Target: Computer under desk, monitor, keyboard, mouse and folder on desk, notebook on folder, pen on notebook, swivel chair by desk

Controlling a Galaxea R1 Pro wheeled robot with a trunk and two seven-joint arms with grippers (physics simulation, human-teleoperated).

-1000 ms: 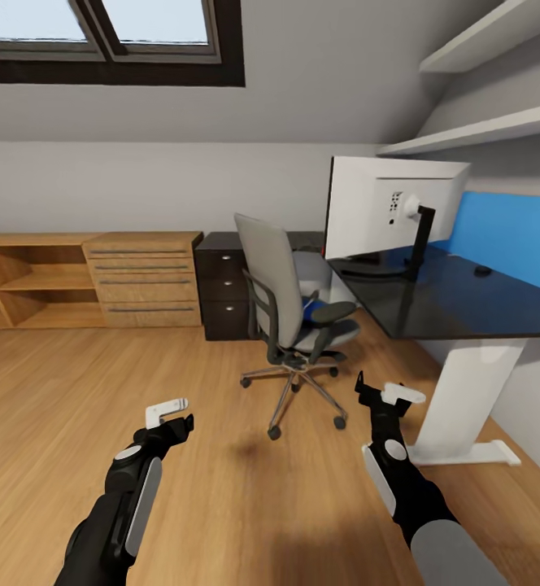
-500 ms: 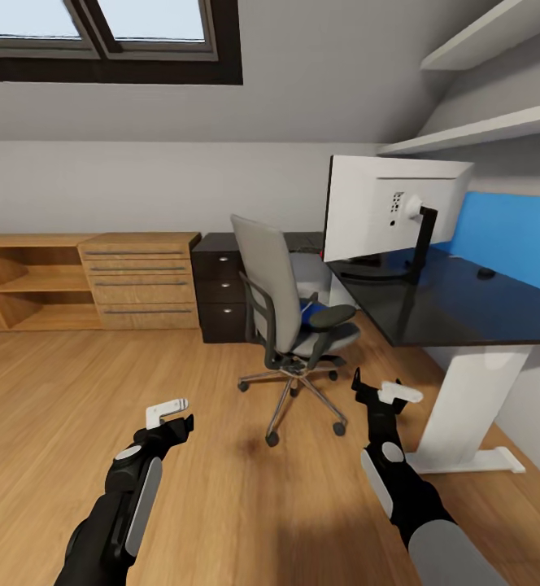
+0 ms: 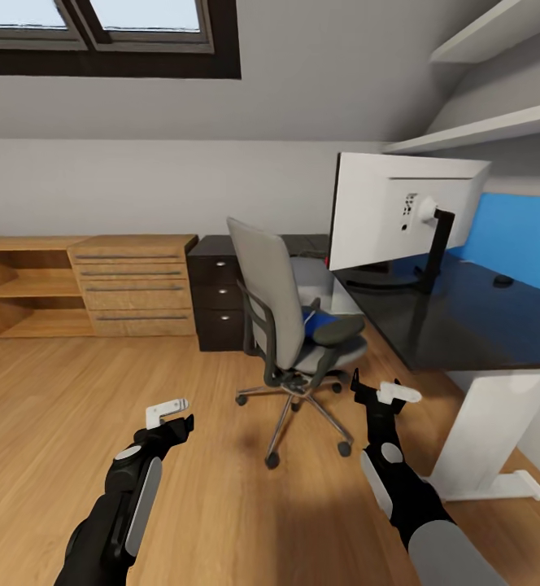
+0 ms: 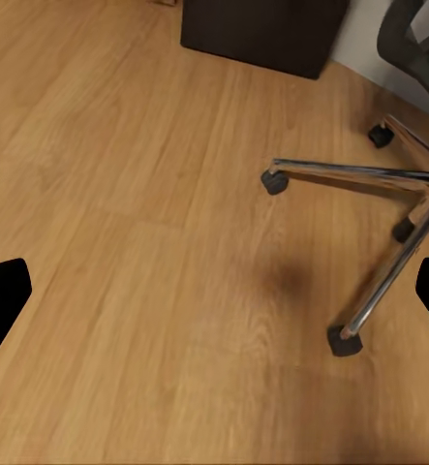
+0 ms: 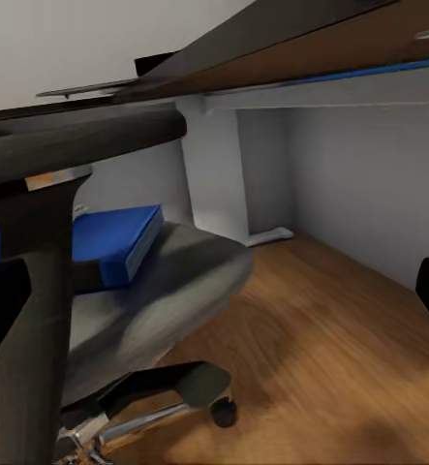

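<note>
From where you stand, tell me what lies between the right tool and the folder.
In the head view, the chair's armrest stands between the right tool and the folder.

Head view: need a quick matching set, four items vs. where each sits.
Items:
1. monitor
2. folder
3. mouse
4. swivel chair

Places:
A. on the wooden floor, beside the desk
B. on the chair seat
C. on the desk, screen turned away from the camera
D. on the desk, near the blue wall panel

Pairs: 1-C, 2-B, 3-D, 4-A
</note>
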